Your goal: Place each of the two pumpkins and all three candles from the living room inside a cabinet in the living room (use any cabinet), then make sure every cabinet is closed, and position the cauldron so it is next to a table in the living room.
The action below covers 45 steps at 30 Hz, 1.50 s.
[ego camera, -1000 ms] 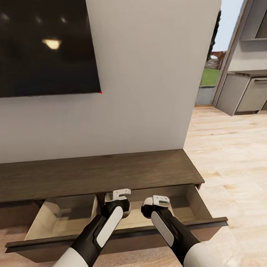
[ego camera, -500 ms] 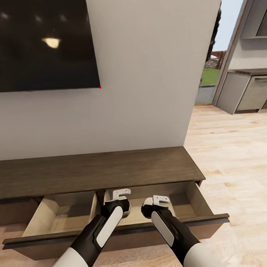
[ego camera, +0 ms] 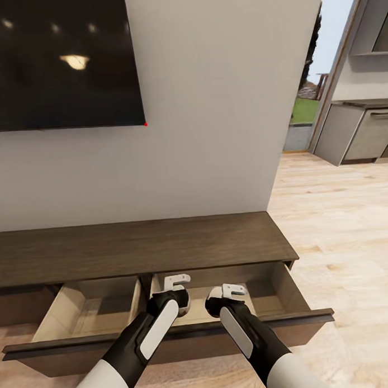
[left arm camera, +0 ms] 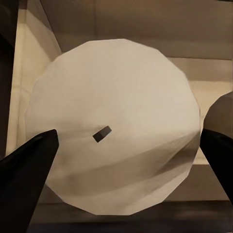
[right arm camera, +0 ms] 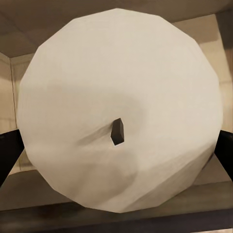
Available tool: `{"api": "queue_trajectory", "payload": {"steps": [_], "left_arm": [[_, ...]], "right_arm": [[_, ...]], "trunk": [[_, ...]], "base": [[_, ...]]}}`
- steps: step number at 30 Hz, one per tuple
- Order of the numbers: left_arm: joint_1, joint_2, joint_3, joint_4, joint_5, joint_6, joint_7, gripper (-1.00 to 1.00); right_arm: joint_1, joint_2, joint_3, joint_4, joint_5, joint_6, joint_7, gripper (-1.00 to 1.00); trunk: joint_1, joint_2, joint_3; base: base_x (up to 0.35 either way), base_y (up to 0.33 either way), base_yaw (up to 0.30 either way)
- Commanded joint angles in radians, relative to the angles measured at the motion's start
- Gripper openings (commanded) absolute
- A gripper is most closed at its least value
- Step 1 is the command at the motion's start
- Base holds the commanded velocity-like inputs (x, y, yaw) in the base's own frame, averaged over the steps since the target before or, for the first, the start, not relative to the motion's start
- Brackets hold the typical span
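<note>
The long, low, dark-brown cabinet (ego camera: pixel 134 246) stands against the white wall with its wide drawer (ego camera: pixel 165 340) pulled out, showing pale compartments inside. Both arms reach over that drawer. My left gripper (ego camera: pixel 176 282) hangs above the drawer's middle divider and my right gripper (ego camera: pixel 234 290) above the right compartment. In the left wrist view a white round candle (left arm camera: pixel 114 126) with a small dark wick sits between the dark fingers (left arm camera: pixel 29 170), seen from its top. The right wrist view has a second white candle (right arm camera: pixel 121 109) held the same way, with the drawer's floor behind it.
A large black TV (ego camera: pixel 60 59) hangs on the wall above the cabinet. To the right, light wood floor (ego camera: pixel 340 228) runs toward a doorway and grey kitchen units (ego camera: pixel 359 132). The drawer's front edge juts out toward me just below the arms.
The whole picture has slid up a little, so the camera moved. Both arms keep the same pose over the drawer, and the candles stay in the grippers.
</note>
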Motion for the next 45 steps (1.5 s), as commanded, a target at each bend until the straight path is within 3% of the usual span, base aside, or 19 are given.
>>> {"api": "queue_trajectory", "payload": {"steps": [1,30,45], "left_arm": [[-0.001,0.0,-0.002,-0.001,0.008,0.001,0.01,-1.0],[-0.001,0.0,-0.003,-0.001,0.009,0.001,0.01,-1.0],[-0.001,-0.001,-0.003,-0.001,0.006,0.002,0.021,-1.0]], "right_arm": [[-0.001,-0.001,0.003,-0.001,-0.009,0.001,-0.009,-1.0],[-0.001,-0.001,0.003,-0.001,-0.009,0.001,-0.008,-1.0],[-0.001,-0.004,0.003,-0.039,-0.01,0.014,-0.021,-1.0]], "trunk": [[0.0,0.0,-0.001],[0.0,0.0,-0.001],[0.057,-0.105,-0.048]], "base": [[0.005,0.0,0.0],[0.058,-0.021,0.0],[0.0,0.0,0.0]]}}
